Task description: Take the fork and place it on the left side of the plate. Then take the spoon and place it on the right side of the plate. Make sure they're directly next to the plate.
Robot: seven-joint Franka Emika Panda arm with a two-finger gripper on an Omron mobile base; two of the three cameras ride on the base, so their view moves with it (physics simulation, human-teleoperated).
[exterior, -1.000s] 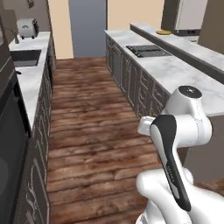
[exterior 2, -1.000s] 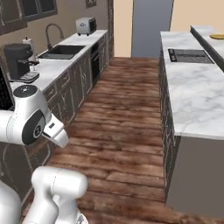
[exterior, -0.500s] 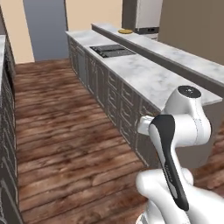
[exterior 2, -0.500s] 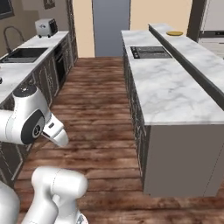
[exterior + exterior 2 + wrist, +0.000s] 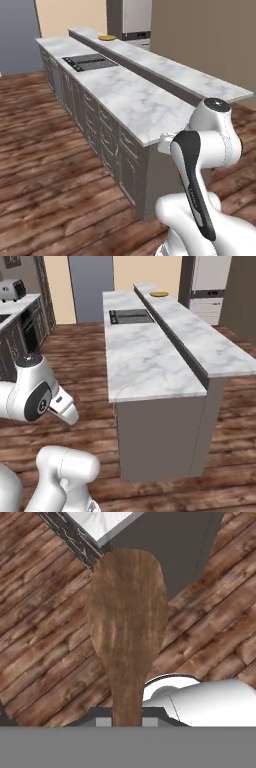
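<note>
Wood floor lies beneath the wooden spoon (image 5: 127, 619) clamped between the jaws.

Marble-topped island (image 5: 150, 361) with cooktop (image 5: 131, 316), dark cabinets, wood plank floor (image 5: 45, 165), beige wall.

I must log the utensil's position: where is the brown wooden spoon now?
In the hand view, the brown wooden spoon rises from the jaws at bottom centre, its bowl over the wooden floor near the marble island's corner.

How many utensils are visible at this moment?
1: a wooden spoon held in the gripper, seen in the hand view above the wood floor. Others may be hidden.
</note>
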